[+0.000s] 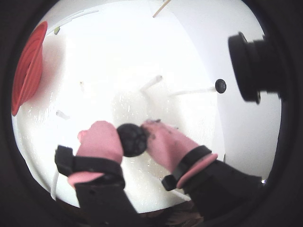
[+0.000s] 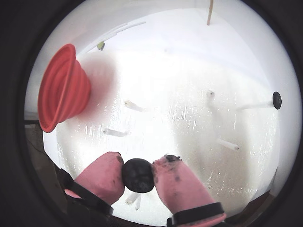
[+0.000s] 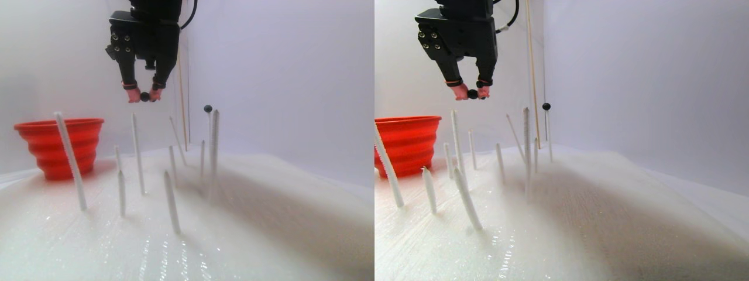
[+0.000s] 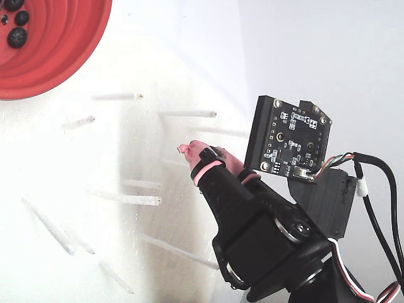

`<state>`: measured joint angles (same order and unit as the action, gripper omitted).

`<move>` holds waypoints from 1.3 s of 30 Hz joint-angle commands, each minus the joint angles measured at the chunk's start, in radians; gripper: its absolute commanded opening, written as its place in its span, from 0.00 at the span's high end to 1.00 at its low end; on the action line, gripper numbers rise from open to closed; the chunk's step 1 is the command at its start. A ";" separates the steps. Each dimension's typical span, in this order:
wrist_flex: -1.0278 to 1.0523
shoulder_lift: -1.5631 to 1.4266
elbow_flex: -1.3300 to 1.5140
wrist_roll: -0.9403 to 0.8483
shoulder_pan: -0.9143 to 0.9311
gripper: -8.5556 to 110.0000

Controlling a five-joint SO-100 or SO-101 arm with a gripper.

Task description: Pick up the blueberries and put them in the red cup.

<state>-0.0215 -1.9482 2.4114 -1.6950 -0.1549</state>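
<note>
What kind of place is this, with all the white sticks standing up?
Probably a home-built test rig: plain white walls, thin white stalks standing on a white floor, a red cup, and the gripper holding a dark berry, like a mock berry patch.

Berry point(image 2: 138, 175): matt, dark, faintly dimpled skin. Finger pads point(image 2: 182, 184): pink, soft rubbery look, smudged with dark marks. Gripper point(image 3: 144, 96) body: black matt plastic. Cup point(image 2: 64, 88): red plastic, smooth, ribbed in stepped rings, low sheen. Floor point(image 2: 189, 123): white, finely textured, glistening. Stalks point(image 3: 69, 159): white, rough, fuzzy. Circuit board point(image 4: 289, 142): black, satin, metal solder points.
</note>
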 commanded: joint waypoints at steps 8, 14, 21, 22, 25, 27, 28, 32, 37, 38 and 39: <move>0.014 -0.112 -0.040 0.011 -0.104 0.84; 0.014 -0.077 -0.066 0.023 -0.163 0.84; 0.002 -0.038 -0.097 0.038 -0.215 0.84; -0.002 -0.035 -0.100 0.040 -0.221 0.84; -0.014 -0.009 -0.118 0.043 -0.235 0.84; -0.029 0.018 -0.130 0.044 -0.242 0.84; -0.041 0.028 -0.132 0.046 -0.247 0.84; -0.071 0.066 -0.144 0.044 -0.262 0.84; -0.118 0.129 -0.172 0.038 -0.282 0.84; -0.126 0.140 -0.178 0.038 -0.287 0.84; -0.132 0.149 -0.187 0.038 -0.291 0.84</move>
<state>-0.1166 -1.7948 2.3240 -1.6536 -0.4203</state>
